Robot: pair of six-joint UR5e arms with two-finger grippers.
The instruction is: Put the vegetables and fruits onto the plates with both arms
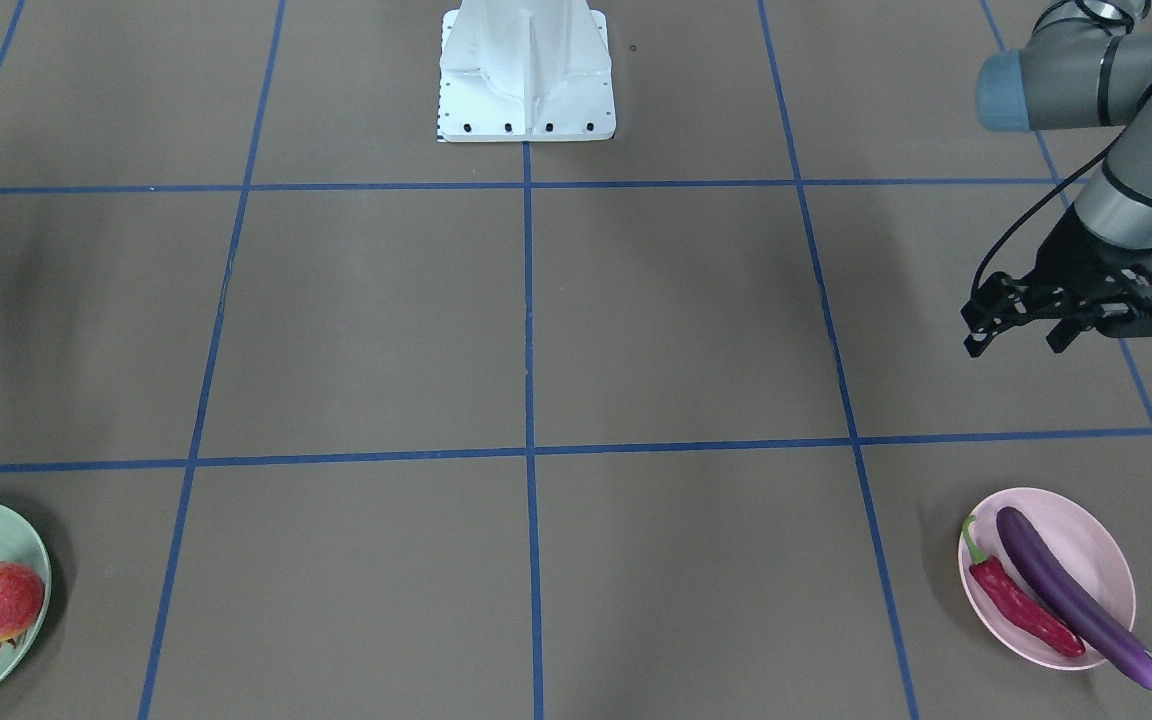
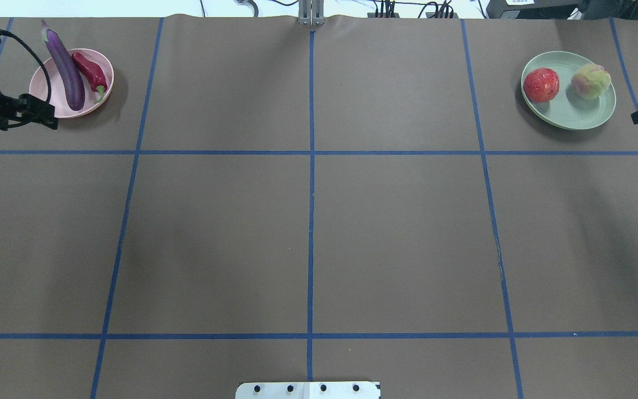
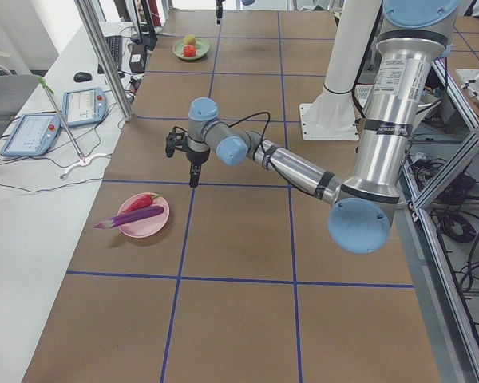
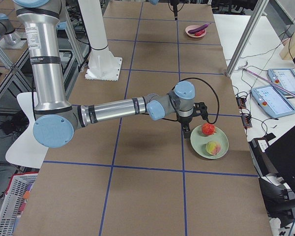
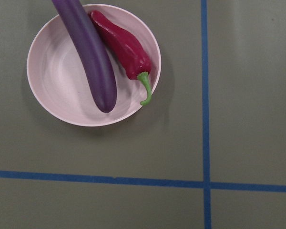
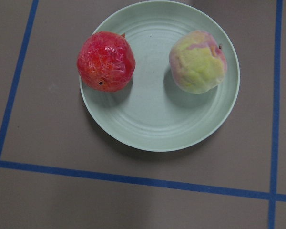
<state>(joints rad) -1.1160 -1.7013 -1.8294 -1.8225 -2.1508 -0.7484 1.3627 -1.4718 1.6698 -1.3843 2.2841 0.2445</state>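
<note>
Eggplant (image 5: pixel 88 57) and chili pepper (image 5: pixel 124 45) lay side by side and touching on the pink plate (image 5: pixel 52 81), the chili's green stem curling toward the rim. The left wrist view cut off the eggplant's stem end. The overhead and front-facing views showed that end reaching past the plate's rim, out over the tabletop (image 2: pixel 308 233).

On the green plate (image 6: pixel 157 124) sat the pomegranate (image 6: pixel 106 61) and the peach (image 6: pixel 198 62), apart from each other. The front-facing view caught only a slice of this plate at its edge, with the pomegranate alone on it. The overhead and right wrist views showed both fruits.

The left hand (image 1: pixel 1014 342) hung above the tabletop near the pink plate, touching nothing. The front-facing view showed its fingers spread and empty. The overhead view showed it only as a dark mass at the frame's edge.

The right hand (image 4: pixel 187 129) hovered just beside the green plate on the peach's side. Only a black sliver of it entered the overhead view, so I could not tell whether its fingers were spread or closed. Neither wrist view showed any fingers.
</note>
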